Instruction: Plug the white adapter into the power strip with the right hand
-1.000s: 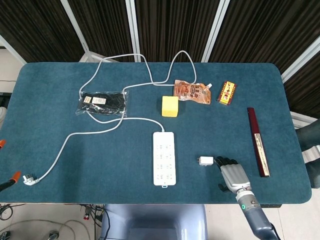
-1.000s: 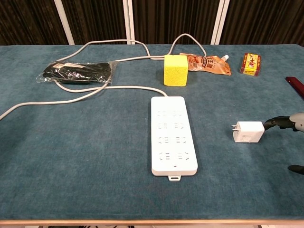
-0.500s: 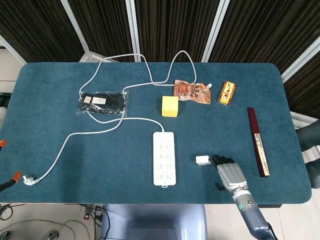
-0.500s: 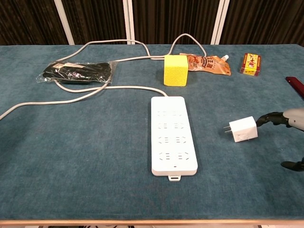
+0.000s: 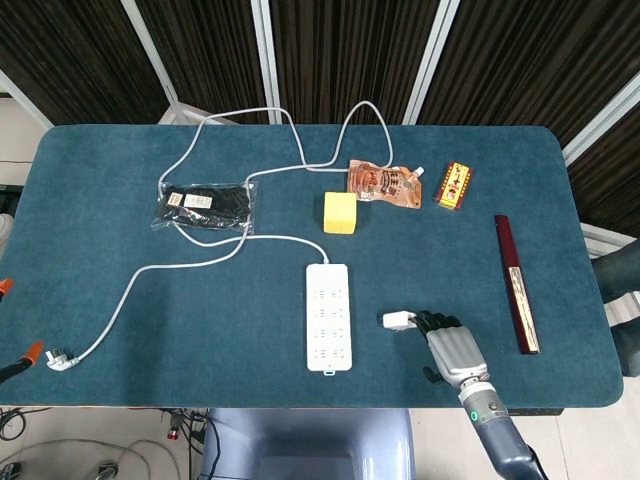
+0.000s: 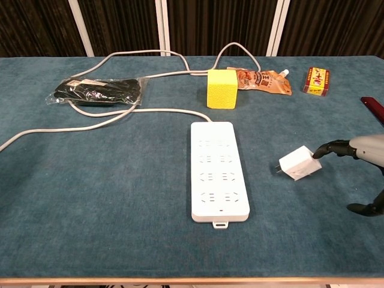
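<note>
Bright, even overhead light; both views sharp, shadows faint.

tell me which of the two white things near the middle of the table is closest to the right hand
The white adapter, the small cube whose edge the right hand touches with its fingers. The power strip is the long flat slab lying further left, apart from the hand.

The table (image 5: 120, 300) wears matt blue-green cloth. The power strip (image 6: 219, 170) and white adapter (image 6: 298, 164) look like smooth plastic, the snack pouch (image 5: 383, 184) like glossy foil, and the right hand (image 5: 447, 343) like silver metal with black fingers (image 6: 329, 147).
</note>
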Robot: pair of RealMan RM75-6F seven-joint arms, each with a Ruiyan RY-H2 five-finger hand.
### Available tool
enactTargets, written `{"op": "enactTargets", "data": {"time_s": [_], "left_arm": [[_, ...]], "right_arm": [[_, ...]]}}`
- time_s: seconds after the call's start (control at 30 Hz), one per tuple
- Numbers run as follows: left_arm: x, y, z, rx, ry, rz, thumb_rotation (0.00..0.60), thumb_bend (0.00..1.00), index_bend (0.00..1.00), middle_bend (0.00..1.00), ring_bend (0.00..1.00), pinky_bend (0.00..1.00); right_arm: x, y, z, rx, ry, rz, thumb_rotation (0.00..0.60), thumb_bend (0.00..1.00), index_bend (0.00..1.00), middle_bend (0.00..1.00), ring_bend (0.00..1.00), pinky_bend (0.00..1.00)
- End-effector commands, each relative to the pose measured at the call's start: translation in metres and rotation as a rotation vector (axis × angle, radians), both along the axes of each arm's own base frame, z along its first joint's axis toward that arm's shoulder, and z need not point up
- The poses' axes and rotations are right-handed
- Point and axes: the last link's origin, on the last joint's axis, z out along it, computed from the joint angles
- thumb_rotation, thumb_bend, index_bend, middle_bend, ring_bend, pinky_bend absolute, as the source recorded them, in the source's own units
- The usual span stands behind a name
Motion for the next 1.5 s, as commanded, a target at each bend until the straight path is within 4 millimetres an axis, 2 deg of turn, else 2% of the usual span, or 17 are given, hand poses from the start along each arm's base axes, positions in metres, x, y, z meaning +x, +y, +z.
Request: {"op": "enactTargets", "data": {"time_s": [0.03, 0.47, 0.8, 0.93, 1.13, 1.5], "left_arm": [[0.0, 0.0, 0.0, 0.003, 0.0, 0.001, 0.6, 0.17, 0.12, 0.04, 0.0, 0.0], [0.0, 0.0, 0.0, 0.005, 0.002, 0.001, 0.6, 0.17, 0.12, 0.04, 0.0, 0.0], [-0.001, 0.0, 0.0, 0.005, 0.002, 0.004, 0.6, 0.17, 0.12, 0.04, 0.0, 0.0], [0.001, 0.0, -0.002, -0.004, 0.005, -0.005, 0.6, 0.17, 0.12, 0.04, 0.0, 0.0], [0.003, -0.002, -0.003, -0.008, 0.009, -0.023, 0.6, 0.17, 0.12, 0.04, 0.0, 0.0], [0.002, 0.0, -0.004, -0.013, 0.015, -0.014, 0.6, 0.17, 0.12, 0.04, 0.0, 0.0]], "right_arm": [[0.001, 0.001, -0.001, 0.002, -0.002, 0.005, 0.6, 0.37, 0.16, 0.13, 0.15, 0.16], [0.014, 0.002, 0.003, -0.022, -0.014, 0.048, 0.6, 0.37, 0.16, 0.13, 0.15, 0.16], [0.02, -0.012, 0.027, -0.112, -0.025, 0.093, 0.6, 0.34, 0.1, 0.13, 0.15, 0.16], [0.02, -0.018, 0.031, -0.13, -0.103, 0.077, 0.6, 0.34, 0.1, 0.13, 0.15, 0.16], [0.016, -0.028, 0.018, -0.116, -0.248, -0.003, 0.6, 0.34, 0.1, 0.13, 0.17, 0.16], [0.02, -0.044, -0.012, -0.099, -0.259, -0.048, 0.6, 0.34, 0.15, 0.17, 0.23, 0.16]]}}
